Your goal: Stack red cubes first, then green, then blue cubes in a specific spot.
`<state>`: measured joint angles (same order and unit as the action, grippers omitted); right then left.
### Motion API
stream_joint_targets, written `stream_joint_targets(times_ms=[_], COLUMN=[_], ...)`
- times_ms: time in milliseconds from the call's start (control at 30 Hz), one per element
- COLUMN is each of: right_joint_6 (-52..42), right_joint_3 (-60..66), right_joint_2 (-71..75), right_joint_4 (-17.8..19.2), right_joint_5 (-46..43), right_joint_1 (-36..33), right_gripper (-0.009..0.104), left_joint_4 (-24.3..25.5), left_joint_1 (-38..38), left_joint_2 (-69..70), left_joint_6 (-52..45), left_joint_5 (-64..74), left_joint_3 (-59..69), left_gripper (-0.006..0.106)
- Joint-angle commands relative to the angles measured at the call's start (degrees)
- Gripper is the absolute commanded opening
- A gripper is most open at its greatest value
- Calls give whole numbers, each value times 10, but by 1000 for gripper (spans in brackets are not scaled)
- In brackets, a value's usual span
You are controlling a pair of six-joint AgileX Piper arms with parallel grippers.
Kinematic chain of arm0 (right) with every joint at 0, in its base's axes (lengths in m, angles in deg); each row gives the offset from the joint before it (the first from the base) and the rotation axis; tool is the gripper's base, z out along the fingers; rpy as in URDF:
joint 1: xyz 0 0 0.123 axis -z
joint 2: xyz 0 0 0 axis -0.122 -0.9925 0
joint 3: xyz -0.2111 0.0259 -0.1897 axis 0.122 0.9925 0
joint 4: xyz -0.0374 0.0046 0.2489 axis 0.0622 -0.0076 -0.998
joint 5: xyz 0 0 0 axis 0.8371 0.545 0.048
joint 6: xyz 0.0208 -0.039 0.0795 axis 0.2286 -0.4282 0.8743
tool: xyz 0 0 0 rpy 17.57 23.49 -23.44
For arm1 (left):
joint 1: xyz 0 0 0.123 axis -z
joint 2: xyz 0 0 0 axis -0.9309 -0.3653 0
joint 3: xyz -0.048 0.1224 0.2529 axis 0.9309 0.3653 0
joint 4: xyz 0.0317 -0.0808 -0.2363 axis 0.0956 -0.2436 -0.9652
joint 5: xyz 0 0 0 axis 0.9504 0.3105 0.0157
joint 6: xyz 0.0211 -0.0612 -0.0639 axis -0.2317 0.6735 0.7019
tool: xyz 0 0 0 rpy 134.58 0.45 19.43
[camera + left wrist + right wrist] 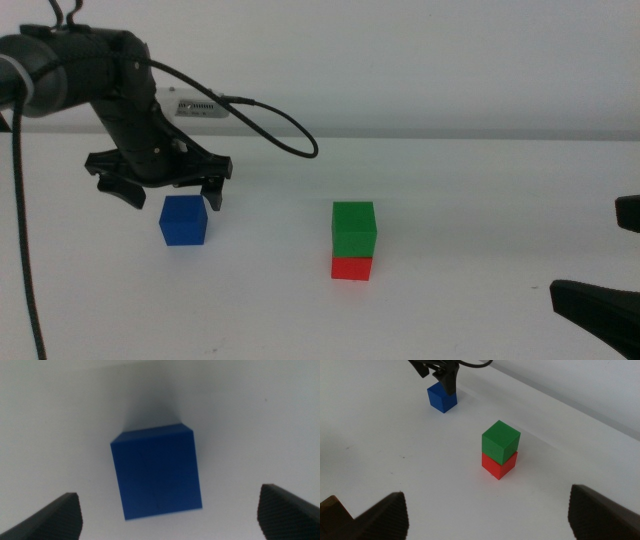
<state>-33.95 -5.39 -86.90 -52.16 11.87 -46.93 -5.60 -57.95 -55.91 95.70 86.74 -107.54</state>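
The blue cube [183,220] rests on the white table at the left. My left gripper [170,193] hovers just above it, open, one jaw on either side and not touching. From the left wrist, the blue cube [157,475] lies between the wide-apart jaws of the left gripper [170,522]. The green cube [354,228] stands on the red cube [351,268] in the middle of the table. My right gripper [615,260] waits open at the right edge. Its wrist view shows the green cube [501,441] on the red cube [499,466], and the blue cube [441,398] beyond.
A small white device [200,105] sits on the left arm. A black cable [270,120] loops from the arm over the tabletop. The left gripper [440,372] also shows in the right wrist view.
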Motion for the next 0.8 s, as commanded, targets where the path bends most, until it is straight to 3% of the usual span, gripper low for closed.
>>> stream_joint_targets(times_ms=[0,567,767], right_joint_6=[-1,-1,-1], right_joint_3=[3,3,3], right_joint_2=[3,3,3], right_joint_4=[4,4,4], right_joint_5=[-5,-5,-5], right_joint_1=[-1,-1,-1], right_gripper=[85,85,85], left_joint_4=[6,31,22], left_joint_1=[3,3,3], left_joint_2=[-7,-58,-71], left_joint_6=[18,44,44], left_joint_5=[-16,-41,-50], left_joint_3=[-4,-4,-4], left_gripper=[94,94,87])
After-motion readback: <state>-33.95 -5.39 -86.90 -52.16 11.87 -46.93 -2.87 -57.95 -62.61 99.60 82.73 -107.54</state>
